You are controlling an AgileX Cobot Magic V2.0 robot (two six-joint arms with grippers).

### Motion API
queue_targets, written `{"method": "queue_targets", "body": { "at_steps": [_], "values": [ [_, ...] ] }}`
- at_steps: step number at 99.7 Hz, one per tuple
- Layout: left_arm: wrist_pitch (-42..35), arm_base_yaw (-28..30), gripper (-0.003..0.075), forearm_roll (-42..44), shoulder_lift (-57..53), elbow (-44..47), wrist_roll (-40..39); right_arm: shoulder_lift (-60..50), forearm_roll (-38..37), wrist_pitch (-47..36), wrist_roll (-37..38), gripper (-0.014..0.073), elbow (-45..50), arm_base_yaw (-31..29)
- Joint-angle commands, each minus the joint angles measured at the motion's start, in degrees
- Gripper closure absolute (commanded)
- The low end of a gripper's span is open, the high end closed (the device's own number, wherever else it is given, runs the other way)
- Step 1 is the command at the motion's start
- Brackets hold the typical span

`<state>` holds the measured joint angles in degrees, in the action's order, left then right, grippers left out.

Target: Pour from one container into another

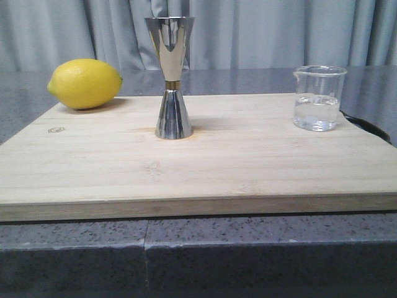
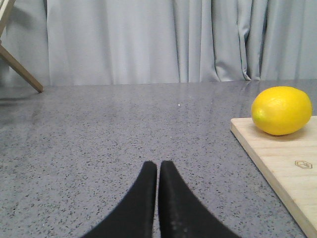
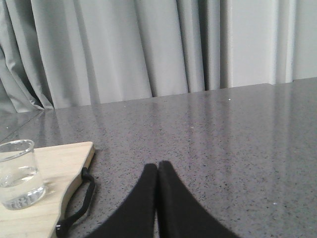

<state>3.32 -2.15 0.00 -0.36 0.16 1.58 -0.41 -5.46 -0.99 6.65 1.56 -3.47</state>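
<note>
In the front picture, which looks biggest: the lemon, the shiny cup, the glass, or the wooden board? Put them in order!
1. Board, by far.
2. Jigger, the shiny cup: tallest.
3. Lemon: wider but shorter, so close to the jigger.
4. Beaker, the glass: smallest.

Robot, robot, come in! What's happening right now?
Left gripper shut, right gripper shut, both empty. Beaker holds liquid, jigger upright. Path clear.
</note>
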Motion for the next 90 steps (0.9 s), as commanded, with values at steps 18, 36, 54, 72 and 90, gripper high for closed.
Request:
{"method": "queue_targets", "body": {
  "at_steps": [18, 36, 54, 72, 90],
  "values": [
    [-5.1, 0.0, 0.0739, -0.3, -1.4, 0.3, -0.3, -1.3, -7.7, -3.8, -0.6, 0.0665, 0.9, -0.1],
    [-6.7, 0.0, 0.0739, -4.4, -1.4, -0.4, -0.9, -1.3, -6.0, -3.2, -0.1, 0.0665, -1.3, -0.1],
    [-4.1, 0.0, 0.0739, -6.3, -1.4, -5.8, -0.9, -0.1, -5.2, 4.8, -0.1, 0.0665, -8.6, -0.1],
    [6.3, 0.0, 0.0739, -5.6, 1.5, -15.7, -0.9, 6.1, -5.2, 16.5, -0.1, 0.0665, -18.7, -0.1],
    [12.5, 0.0, 0.0739, -2.5, 7.9, -25.1, -0.8, 15.3, -5.2, 25.3, -1.0, 0.0665, -28.5, -0.1]
  ]
}}
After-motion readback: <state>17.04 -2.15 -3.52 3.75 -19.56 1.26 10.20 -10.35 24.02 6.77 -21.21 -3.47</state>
